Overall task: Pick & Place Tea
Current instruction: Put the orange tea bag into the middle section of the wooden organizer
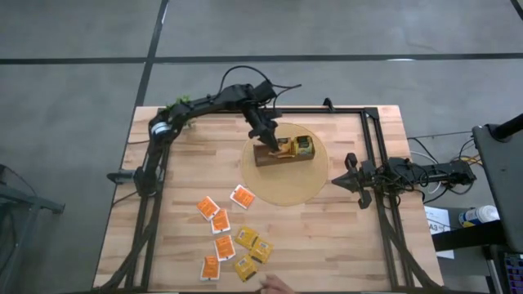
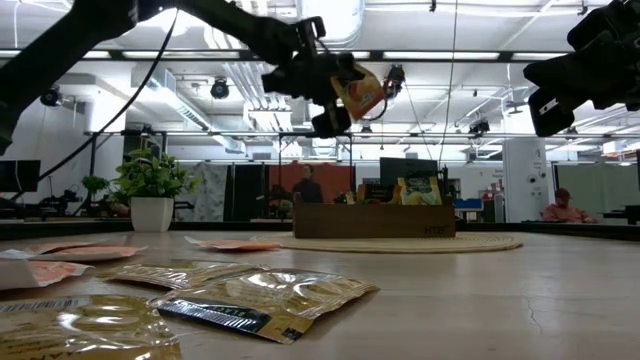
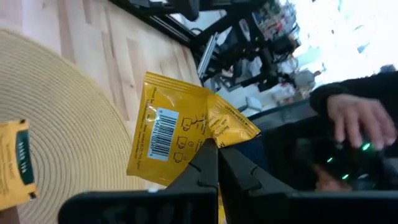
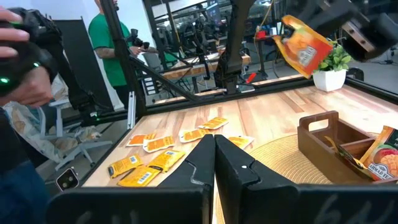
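Left gripper (image 3: 214,155) clamped on a crinkled yellow foil sachet (image 3: 180,127) bearing a barcode, held above the compartmented wooden box (image 1: 282,153) on a round woven mat (image 1: 302,184). Flat square orange and yellow tea sachets (image 1: 233,233) lie scattered on the plank table (image 1: 343,237). Right gripper (image 4: 214,155) pinched shut, empty, beside the mat.

My left gripper (image 3: 216,155) pinches one yellow sachet (image 3: 177,127), barcode side showing, tilted in the air above the box (image 1: 283,152). A few sachets stand upright inside the box's compartments. Five orange-and-white sachets (image 1: 207,208) and three yellow ones (image 1: 254,245) lie flat and scattered on the table (image 1: 327,237).
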You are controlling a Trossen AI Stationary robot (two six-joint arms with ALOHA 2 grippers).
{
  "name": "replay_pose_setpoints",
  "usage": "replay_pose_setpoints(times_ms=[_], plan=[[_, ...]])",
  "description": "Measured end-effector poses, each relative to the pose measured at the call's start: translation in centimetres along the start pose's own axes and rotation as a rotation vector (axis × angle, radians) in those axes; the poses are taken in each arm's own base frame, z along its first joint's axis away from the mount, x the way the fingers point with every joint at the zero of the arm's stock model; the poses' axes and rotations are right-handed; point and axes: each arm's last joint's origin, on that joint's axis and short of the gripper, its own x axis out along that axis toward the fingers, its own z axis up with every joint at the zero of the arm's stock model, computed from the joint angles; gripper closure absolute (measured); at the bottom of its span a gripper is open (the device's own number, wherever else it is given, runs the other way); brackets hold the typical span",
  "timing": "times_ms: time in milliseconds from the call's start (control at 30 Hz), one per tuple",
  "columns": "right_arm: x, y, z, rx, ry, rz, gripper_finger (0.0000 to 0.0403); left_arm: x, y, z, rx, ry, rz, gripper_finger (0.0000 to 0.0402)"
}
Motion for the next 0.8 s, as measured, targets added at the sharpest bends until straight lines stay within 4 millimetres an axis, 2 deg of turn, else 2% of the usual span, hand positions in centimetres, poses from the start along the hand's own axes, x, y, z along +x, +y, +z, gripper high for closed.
replay_pose_setpoints(times_ms=[300,800], plan=[[0.0,0.0,0.0,0.0,0.0,0.0,0.0394,-0.9,2.4,-0.5,-0.084,-0.07,-0.026,0.0401],[0.0,0.0,0.0,0.0,0.0,0.0,0.0394,-3.1,3.6,-0.2,-0.143,-0.141,0.054,0.0401]])
